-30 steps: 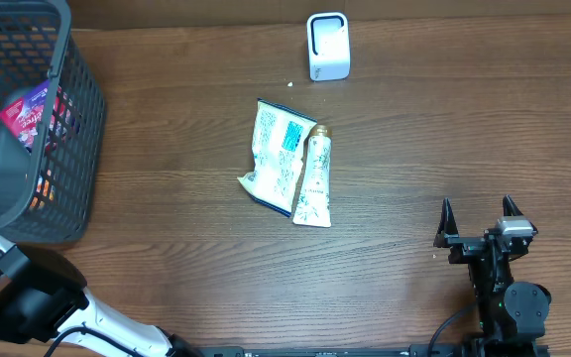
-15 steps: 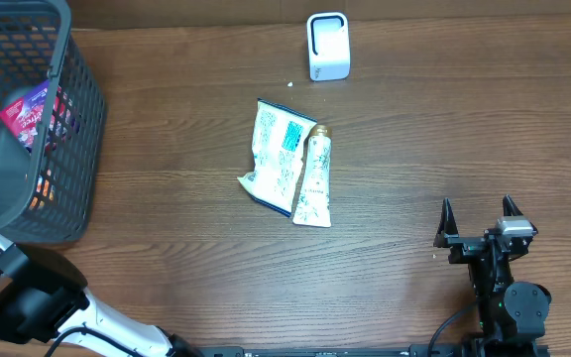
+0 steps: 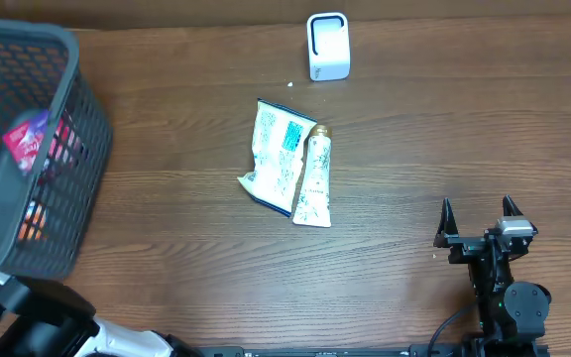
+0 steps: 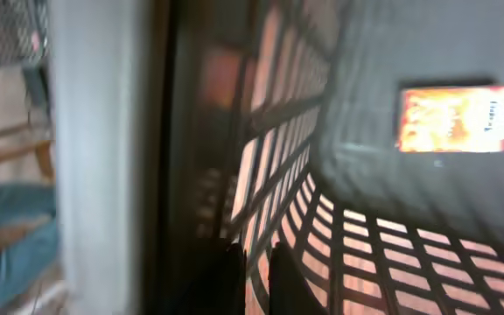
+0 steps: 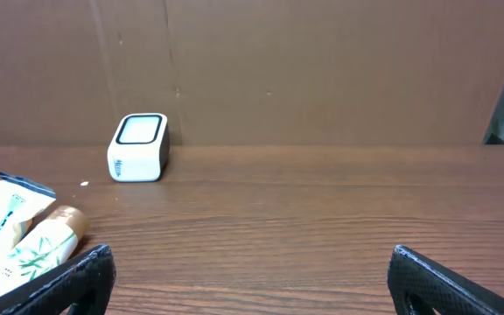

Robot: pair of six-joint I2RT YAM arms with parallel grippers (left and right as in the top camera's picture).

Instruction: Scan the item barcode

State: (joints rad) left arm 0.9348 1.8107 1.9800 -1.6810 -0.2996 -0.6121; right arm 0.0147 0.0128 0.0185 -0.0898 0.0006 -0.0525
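Note:
A white and blue pouch (image 3: 278,154) and a white tube (image 3: 314,177) lie side by side mid-table; the right wrist view shows the pouch (image 5: 3,214) and tube (image 5: 46,236) at far left. The white barcode scanner (image 3: 328,46) stands at the back edge, and it appears in the right wrist view as the scanner (image 5: 138,147). My right gripper (image 3: 479,220) rests open near the front right, holding nothing (image 5: 252,284). My left gripper (image 4: 259,276) is shut on a strand of the dark mesh basket (image 3: 43,223), whose wall (image 4: 339,262) fills its view. An orange packet (image 4: 456,118) lies inside.
The basket at far left holds a pink packet (image 3: 26,134) and other goods seen through the mesh. Bare wooden tabletop (image 3: 444,129) stretches between the items and my right arm. A brown wall (image 5: 322,61) backs the table.
The basket has shifted to the right and toward the front, tilting, with my left gripper clamped on it. The pouch, tube, scanner and right arm have not moved.

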